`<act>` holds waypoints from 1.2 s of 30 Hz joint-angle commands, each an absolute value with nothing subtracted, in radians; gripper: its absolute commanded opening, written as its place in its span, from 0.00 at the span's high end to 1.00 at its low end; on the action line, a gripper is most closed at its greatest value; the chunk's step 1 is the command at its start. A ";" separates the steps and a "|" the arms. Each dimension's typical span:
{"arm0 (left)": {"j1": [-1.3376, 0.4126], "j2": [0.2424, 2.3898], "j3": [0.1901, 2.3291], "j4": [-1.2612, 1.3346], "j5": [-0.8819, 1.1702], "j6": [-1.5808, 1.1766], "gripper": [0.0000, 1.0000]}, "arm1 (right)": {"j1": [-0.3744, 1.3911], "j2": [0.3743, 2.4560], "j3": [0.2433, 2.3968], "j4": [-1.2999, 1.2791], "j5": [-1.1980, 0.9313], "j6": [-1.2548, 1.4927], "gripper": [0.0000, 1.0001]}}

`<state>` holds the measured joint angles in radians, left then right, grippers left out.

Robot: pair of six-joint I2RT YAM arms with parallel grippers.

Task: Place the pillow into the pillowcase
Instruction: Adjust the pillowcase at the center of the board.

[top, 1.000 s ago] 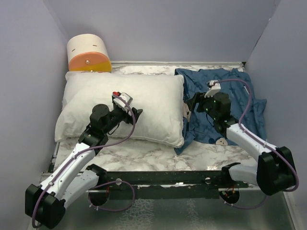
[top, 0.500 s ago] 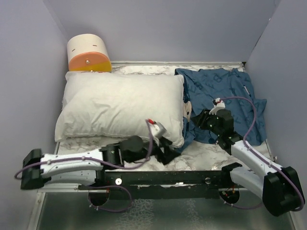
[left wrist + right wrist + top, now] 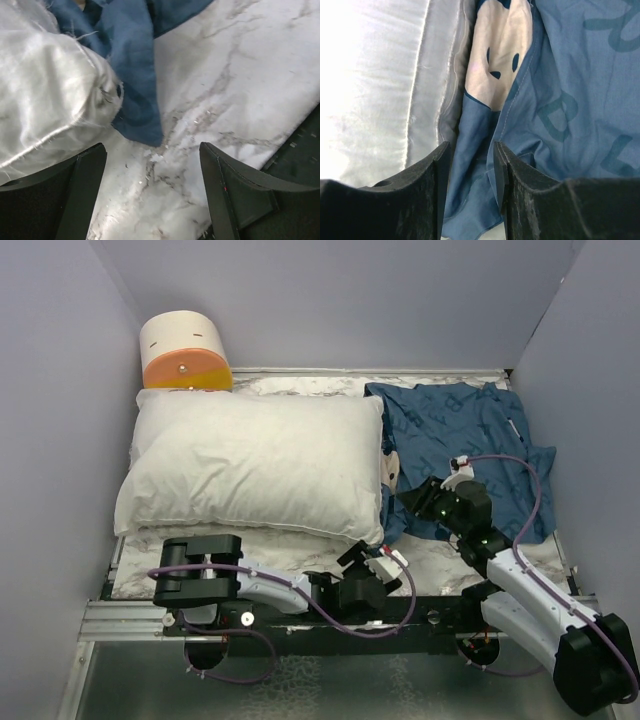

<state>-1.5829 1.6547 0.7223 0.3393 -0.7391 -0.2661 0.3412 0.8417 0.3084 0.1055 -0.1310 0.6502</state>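
Observation:
The plump white pillow (image 3: 250,460) lies on the left half of the marble table. The dark blue pillowcase (image 3: 470,430) lies crumpled to its right, and its left edge touches the pillow's right end. My left gripper (image 3: 362,558) is low at the table's near edge, just in front of the pillow's near right corner. It is wide open and empty (image 3: 151,147), with the pillow corner (image 3: 45,85) and a blue flap (image 3: 135,85) ahead of it. My right gripper (image 3: 410,502) is over the pillowcase's left edge, narrowly open (image 3: 470,146), with a blue fold (image 3: 470,190) showing between its fingers. A mouse face (image 3: 502,55) and the pillow (image 3: 370,75) lie beyond.
A white and orange cylinder (image 3: 183,352) stands at the back left, behind the pillow. Lilac walls close in the left, back and right. A black rail (image 3: 430,612) runs along the near edge. Bare marble (image 3: 290,545) shows in front of the pillow.
My left arm has left the top of the pillow and swung down and right to the near edge. My right gripper has drawn back toward me along the pillowcase's left edge.

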 commanded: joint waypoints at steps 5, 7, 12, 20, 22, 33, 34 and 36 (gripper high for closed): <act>-1.465 1.791 0.803 0.342 -0.805 -0.385 0.22 | 0.344 0.844 0.272 0.126 -0.126 0.692 0.60; -1.445 1.826 0.816 0.344 -0.790 -0.403 0.24 | 0.345 0.849 0.273 0.121 -0.115 0.690 0.59; -1.430 1.868 0.811 0.432 -0.765 -0.392 0.31 | 0.344 0.870 0.290 0.075 0.006 0.740 0.59; -1.384 1.835 0.742 0.401 -0.741 -0.447 1.00 | 0.345 1.165 0.426 0.081 -0.001 0.781 0.58; -1.384 1.795 0.713 0.373 -0.726 -0.460 1.00 | 0.345 1.226 0.460 0.108 -0.029 0.781 0.58; -1.392 1.629 0.556 0.377 -0.653 -0.524 1.00 | 0.346 1.387 0.580 0.170 -0.104 0.784 0.57; -1.391 1.626 0.554 0.376 -0.650 -0.521 1.00 | 0.347 1.397 0.580 0.176 -0.115 0.787 0.57; -1.391 1.622 0.555 0.373 -0.646 -0.515 1.00 | 0.354 1.413 0.579 0.177 -0.119 0.786 0.57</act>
